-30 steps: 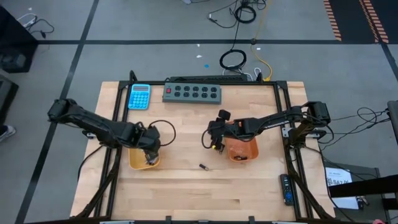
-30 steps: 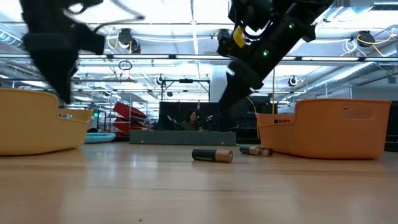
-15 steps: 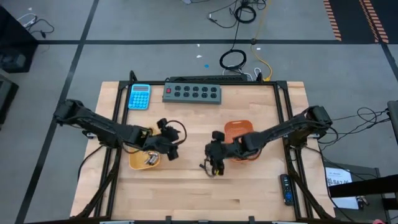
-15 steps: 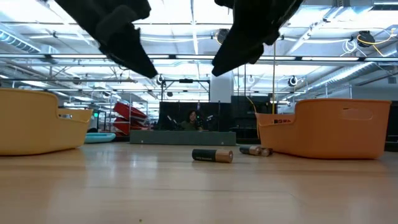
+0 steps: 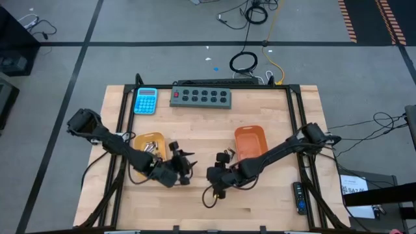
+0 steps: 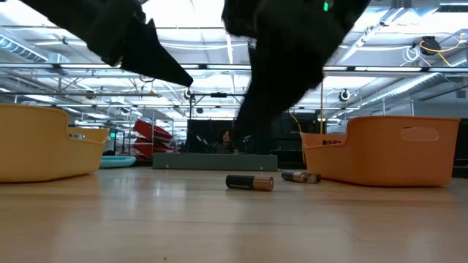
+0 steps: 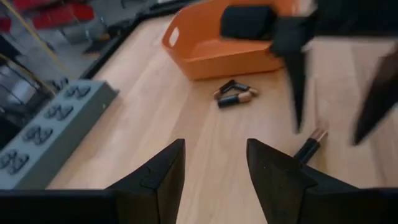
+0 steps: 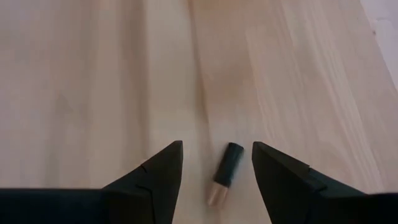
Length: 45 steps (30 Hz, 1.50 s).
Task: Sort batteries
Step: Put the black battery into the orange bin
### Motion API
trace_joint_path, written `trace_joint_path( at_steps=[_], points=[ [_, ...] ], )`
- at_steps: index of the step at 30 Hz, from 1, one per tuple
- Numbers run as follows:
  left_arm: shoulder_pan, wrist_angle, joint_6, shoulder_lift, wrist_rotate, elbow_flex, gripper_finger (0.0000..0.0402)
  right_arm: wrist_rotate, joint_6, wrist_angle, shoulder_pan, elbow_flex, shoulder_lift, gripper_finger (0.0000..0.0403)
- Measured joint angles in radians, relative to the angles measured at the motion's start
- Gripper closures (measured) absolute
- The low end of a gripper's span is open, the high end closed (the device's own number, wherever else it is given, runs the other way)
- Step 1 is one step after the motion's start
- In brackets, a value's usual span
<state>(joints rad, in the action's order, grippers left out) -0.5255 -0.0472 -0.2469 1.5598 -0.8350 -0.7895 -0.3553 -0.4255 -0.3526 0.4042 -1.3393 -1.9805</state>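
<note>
Bare worktop [image 5: 260, 97] wide open along the near edge and between the two trays: yellow tray [image 5: 144, 144] on the left, orange tray [image 5: 250, 140] on the right. One dark battery [image 8: 225, 172] lying loose on the wood, just ahead of the right hand [image 8: 214, 163] and lined up with its gap (fingers apart, holding nothing). Three more batteries [image 7: 235, 96] beside the orange tray. Left hand [image 7: 211, 163] low over the centre, also spread and empty, both arms stretched inward.
</note>
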Motion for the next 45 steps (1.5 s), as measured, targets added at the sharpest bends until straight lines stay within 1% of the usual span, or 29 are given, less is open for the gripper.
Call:
trace_joint_path(
  at_steps=[3,5,9,14,16,18,22,23,28,30,32,36,39,43,45],
  points=[
    [-0.022,-0.065,0.044,0.044,-0.050,0.009,0.0222,-0.008,-0.011,-0.053,-0.013,-0.027,-0.038,0.0218],
    [-0.021,-0.127,0.073,0.077,-0.055,0.022,0.0222,-0.003,-0.013,-0.080,-0.027,-0.039,-0.055,0.0218],
    [-0.018,-0.244,0.103,0.116,-0.053,0.059,0.0222,0.058,-0.022,-0.098,-0.053,-0.043,-0.085,0.0218],
    [-0.018,-0.261,0.092,0.119,-0.055,0.074,0.0222,0.074,-0.045,-0.127,-0.058,-0.045,-0.112,0.0225],
    [-0.018,-0.274,0.097,0.119,-0.058,0.075,0.0222,0.089,-0.043,-0.141,-0.058,-0.046,-0.113,0.0241],
    [-0.018,-0.286,0.098,0.119,-0.057,0.075,0.0222,0.116,-0.040,-0.142,-0.060,-0.048,-0.121,0.0270],
    [-0.018,-0.280,0.098,0.119,-0.058,0.075,0.0222,0.119,-0.013,-0.150,-0.060,-0.049,-0.130,0.0362],
    [-0.018,-0.280,0.098,0.119,-0.058,0.075,0.0222,0.121,-0.004,-0.152,-0.061,-0.049,-0.132,0.0377],
    [-0.018,-0.279,0.096,0.119,-0.058,0.075,0.0222,0.115,0.031,-0.144,-0.064,-0.046,-0.128,0.0381],
    [-0.018,-0.277,0.093,0.119,-0.058,0.075,0.0222,0.075,0.053,-0.153,-0.060,-0.044,-0.110,0.0381],
    [-0.018,-0.275,0.080,0.119,-0.058,0.075,0.0222,0.005,0.074,-0.201,-0.057,-0.036,-0.070,0.0381],
    [-0.018,-0.268,0.069,0.119,-0.059,0.075,0.0222,-0.159,0.058,-0.290,-0.058,-0.044,0.084,0.0381],
    [-0.020,-0.255,0.062,0.119,-0.059,0.075,0.0222,-0.281,-0.012,-0.472,-0.048,-0.042,0.173,0.0381],
    [-0.021,-0.248,0.043,0.119,-0.059,0.075,0.0222,-0.338,-0.187,-0.731,-0.054,-0.040,0.221,0.0381],
    [-0.026,-0.247,0.043,0.119,-0.059,0.075,0.0222,-0.371,-0.262,-0.812,-0.056,-0.026,0.226,0.0379]
  ],
)
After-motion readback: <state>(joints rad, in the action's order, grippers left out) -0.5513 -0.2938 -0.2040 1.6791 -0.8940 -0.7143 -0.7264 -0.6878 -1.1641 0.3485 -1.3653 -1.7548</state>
